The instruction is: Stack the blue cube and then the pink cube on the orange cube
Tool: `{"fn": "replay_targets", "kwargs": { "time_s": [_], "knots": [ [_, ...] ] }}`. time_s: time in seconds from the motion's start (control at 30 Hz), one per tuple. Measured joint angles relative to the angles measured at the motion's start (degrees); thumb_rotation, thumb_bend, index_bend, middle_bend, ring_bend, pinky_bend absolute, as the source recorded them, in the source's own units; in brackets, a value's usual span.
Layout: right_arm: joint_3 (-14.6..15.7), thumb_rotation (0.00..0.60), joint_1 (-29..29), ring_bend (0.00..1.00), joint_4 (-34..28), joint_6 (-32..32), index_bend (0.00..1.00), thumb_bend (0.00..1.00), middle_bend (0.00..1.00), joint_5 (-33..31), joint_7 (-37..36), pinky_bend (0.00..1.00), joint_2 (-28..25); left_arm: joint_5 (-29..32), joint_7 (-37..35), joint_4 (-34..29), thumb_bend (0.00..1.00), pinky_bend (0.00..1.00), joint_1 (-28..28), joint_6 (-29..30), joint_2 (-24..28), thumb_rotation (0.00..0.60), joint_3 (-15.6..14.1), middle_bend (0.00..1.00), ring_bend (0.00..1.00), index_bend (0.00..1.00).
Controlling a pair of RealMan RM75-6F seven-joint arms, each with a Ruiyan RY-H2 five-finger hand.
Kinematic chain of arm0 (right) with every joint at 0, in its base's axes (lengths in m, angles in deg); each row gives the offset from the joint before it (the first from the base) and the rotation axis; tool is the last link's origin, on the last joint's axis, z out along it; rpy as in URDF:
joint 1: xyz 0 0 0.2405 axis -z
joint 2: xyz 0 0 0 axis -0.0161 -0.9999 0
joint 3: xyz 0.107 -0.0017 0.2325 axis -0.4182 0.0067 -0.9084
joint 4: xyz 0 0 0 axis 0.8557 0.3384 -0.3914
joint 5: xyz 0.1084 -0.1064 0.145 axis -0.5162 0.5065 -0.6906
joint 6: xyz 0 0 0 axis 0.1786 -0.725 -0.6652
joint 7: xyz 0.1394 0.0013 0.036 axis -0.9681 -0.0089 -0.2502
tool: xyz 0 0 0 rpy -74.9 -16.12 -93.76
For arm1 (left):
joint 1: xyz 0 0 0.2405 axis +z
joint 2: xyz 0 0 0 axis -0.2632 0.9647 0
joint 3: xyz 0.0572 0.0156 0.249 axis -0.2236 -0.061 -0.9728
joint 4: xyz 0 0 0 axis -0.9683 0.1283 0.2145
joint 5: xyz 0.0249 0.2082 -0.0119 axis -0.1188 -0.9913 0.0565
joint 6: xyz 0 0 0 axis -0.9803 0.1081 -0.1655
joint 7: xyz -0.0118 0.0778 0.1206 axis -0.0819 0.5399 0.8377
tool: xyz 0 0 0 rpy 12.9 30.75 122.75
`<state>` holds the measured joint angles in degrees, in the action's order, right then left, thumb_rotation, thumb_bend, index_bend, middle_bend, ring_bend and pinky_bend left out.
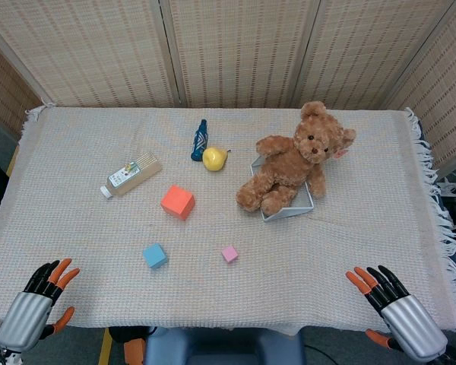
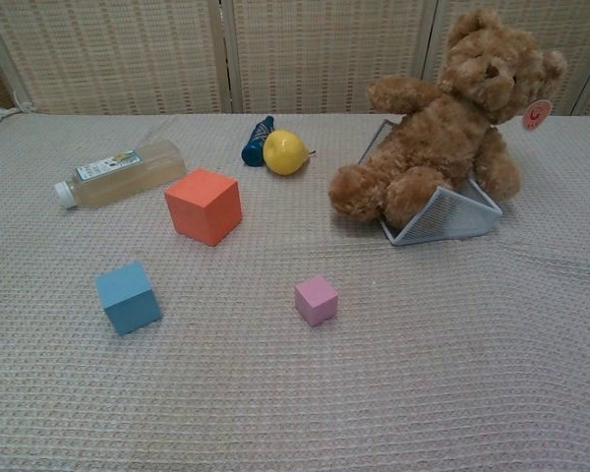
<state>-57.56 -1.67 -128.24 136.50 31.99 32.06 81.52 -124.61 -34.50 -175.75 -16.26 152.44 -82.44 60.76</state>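
Note:
The orange cube (image 1: pixel 178 201) (image 2: pixel 204 205) stands on the cloth left of centre. Nearer the front edge lies the blue cube (image 1: pixel 154 255) (image 2: pixel 128 297), and to its right the smaller pink cube (image 1: pixel 229 253) (image 2: pixel 317 300). All three cubes stand apart from one another. My left hand (image 1: pixel 39 300) hovers at the front left corner with its fingers spread and nothing in it. At the front right corner my right hand (image 1: pixel 391 303) is likewise spread and empty. Neither hand shows in the chest view.
A brown teddy bear (image 1: pixel 292 157) (image 2: pixel 442 123) sits on a tipped wire tray (image 1: pixel 298 208) (image 2: pixel 442 218) at right. Behind the cubes lie a plastic bottle (image 1: pixel 131 175) (image 2: pixel 118 172), a yellow pear (image 1: pixel 213 158) (image 2: pixel 284 152) and a blue tube (image 1: pixel 200 140) (image 2: pixel 256 140).

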Motion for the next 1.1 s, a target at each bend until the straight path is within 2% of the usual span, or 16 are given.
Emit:
{"fn": "replay_targets", "kwargs": {
  "time_s": [0.27, 0.33, 0.43, 0.57, 0.63, 0.67, 0.73, 0.8, 0.9, 1.1],
  "knots": [
    [-0.5, 0.600, -0.1, 0.00, 0.0, -0.3, 0.00, 0.01, 0.00, -1.2, -0.6, 0.00, 0.0, -2.1, -0.9, 0.5, 0.32, 0.27, -1.8, -2.1, -1.4, 0.600, -0.4, 0.00, 0.00, 0.17],
    [-0.7, 0.600, -0.2, 0.00, -0.1, -0.6, 0.00, 0.01, 0.00, -2.0, -0.7, 0.00, 0.0, -2.5, 0.0, 0.9, 0.32, 0.31, -2.5, -3.0, -2.2, 0.600, -0.3, 0.03, 0.02, 0.17],
    [-1.1, 0.600, -0.3, 0.00, -0.4, -1.5, 0.00, 0.01, 0.00, -3.5, -0.5, 0.00, 0.0, -2.4, 3.1, 1.0, 0.32, 0.40, -3.8, -5.2, -3.4, 0.600, 0.4, 0.11, 0.10, 0.17],
    [-1.6, 0.600, -0.3, 0.00, -0.8, -2.2, 0.00, 0.01, 0.00, -4.8, 0.7, 0.00, 0.2, -1.6, 8.5, 0.3, 0.32, 0.54, -6.5, -9.9, -5.2, 0.600, 2.1, 0.28, 0.30, 0.17],
    [-1.8, 0.600, -0.2, 0.00, -1.0, -2.3, 0.00, 0.01, 0.00, -5.4, 1.2, 0.00, 0.2, -1.2, 11.5, 0.1, 0.32, 0.62, -8.1, -12.1, -6.3, 0.600, 3.2, 0.40, 0.41, 0.17],
    [-1.9, 0.600, -0.1, 0.00, -1.1, -2.2, 0.00, 0.01, 0.00, -5.6, 1.4, 0.00, 0.2, -1.0, 12.7, 0.1, 0.32, 0.70, -8.8, -12.9, -6.8, 0.600, 3.7, 0.52, 0.51, 0.17],
    [-2.1, 0.600, 0.2, 0.00, -1.2, -1.8, 0.00, 0.01, 0.00, -6.1, 1.7, 0.00, 0.2, -0.4, 15.0, 0.0, 0.33, 0.80, -10.6, -15.0, -8.1, 0.600, 4.8, 0.68, 0.65, 0.18],
    [-2.3, 0.600, 0.6, 0.00, -1.3, -1.4, 0.00, 0.00, 0.00, -6.5, 2.0, 0.00, 0.2, 0.2, 16.0, 0.0, 0.32, 0.88, -12.2, -16.9, -8.9, 0.600, 5.8, 0.80, 0.75, 0.19],
    [-2.6, 0.600, 1.0, 0.00, -1.4, -0.9, 0.00, 0.00, 0.00, -7.2, 2.7, 0.00, 0.2, 1.0, 16.8, 0.4, 0.32, 0.93, -14.9, -19.4, -10.1, 0.600, 7.2, 0.88, 0.82, 0.22],
    [-3.1, 0.600, 1.1, 0.00, -1.8, -1.8, 0.00, 0.01, 0.00, -8.6, 3.6, 0.00, 0.3, 1.5, 17.7, 2.8, 0.32, 0.96, -19.0, -23.2, -12.1, 0.600, 8.3, 0.94, 0.88, 0.22]
  ]
}}
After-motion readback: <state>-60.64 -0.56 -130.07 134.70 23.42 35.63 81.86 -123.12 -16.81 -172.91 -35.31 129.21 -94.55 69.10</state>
